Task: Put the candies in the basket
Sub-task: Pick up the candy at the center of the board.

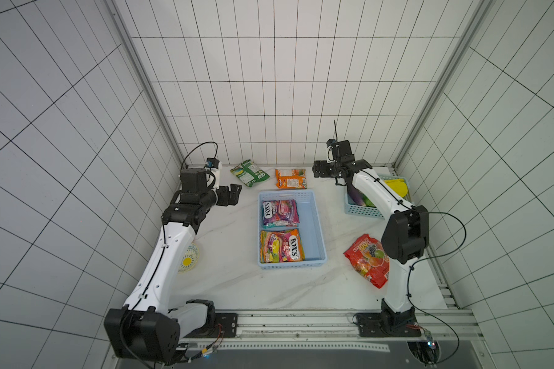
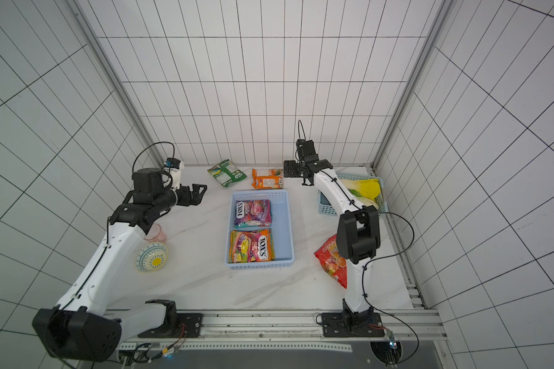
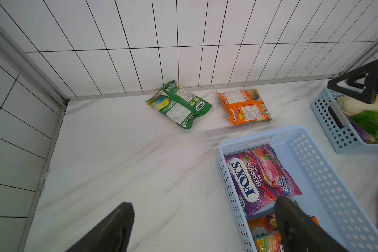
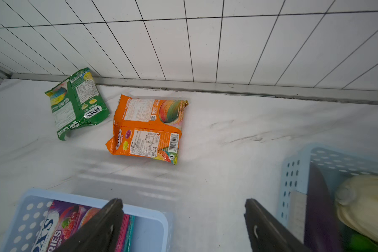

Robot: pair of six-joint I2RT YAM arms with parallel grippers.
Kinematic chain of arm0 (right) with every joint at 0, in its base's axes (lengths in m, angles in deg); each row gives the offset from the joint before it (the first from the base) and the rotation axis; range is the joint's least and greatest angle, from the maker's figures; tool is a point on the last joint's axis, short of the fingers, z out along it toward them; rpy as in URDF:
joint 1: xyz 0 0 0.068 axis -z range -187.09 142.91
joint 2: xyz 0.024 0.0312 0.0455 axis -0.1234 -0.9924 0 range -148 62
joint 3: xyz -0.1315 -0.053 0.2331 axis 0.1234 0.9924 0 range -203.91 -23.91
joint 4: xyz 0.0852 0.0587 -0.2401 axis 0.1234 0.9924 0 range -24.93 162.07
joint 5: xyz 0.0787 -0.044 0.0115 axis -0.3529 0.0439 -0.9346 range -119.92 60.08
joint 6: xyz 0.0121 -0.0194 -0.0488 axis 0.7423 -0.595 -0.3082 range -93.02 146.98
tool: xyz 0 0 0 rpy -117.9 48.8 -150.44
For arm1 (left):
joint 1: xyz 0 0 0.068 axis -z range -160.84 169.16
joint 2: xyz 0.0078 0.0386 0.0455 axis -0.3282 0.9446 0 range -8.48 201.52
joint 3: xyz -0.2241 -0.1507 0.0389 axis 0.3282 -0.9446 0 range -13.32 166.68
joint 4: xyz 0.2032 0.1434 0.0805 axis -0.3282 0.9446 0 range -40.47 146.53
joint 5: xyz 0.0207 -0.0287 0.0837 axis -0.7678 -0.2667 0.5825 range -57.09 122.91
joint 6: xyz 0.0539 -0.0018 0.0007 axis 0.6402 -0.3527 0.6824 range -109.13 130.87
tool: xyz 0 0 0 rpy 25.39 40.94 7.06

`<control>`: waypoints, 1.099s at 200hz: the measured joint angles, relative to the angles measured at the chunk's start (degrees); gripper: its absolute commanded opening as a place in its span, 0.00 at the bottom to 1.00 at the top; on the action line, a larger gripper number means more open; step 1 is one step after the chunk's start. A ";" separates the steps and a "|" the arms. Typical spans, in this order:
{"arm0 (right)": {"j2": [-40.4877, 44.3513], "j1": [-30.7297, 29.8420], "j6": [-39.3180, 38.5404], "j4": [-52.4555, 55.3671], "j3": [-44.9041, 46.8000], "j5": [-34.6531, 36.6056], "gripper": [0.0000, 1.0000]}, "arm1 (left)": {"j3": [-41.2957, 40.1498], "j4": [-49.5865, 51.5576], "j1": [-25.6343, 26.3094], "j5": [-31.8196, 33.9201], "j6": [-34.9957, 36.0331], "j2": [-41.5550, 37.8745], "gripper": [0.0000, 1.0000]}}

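The left tool (image 3: pixel 203 201) and right tool (image 4: pixel 183 200) gape empty; basket (image 1: pixel 312 223) holds a FOX'S BERRIES bag (image 1: pixel 279 213).

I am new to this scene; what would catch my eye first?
The central pale blue basket holds a purple FOXS bag and a multicoloured FOXS bag. Behind it, a green bag and an orange bag lie near the back wall; a red bag lies beside the right arm.
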 measured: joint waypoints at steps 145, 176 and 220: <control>-34.29 3.37 16.04 6.10 -32.28 -16.09 0.75 | 0.02 0.09 -0.28 1.97 0.76 2.21 0.98; -37.42 2.69 17.35 5.33 -34.95 -16.96 0.73 | 0.04 0.15 -0.76 2.03 1.05 2.49 0.98; -39.69 0.81 17.99 3.58 -37.62 -17.16 0.66 | 0.26 0.33 -0.87 2.27 1.11 2.80 0.98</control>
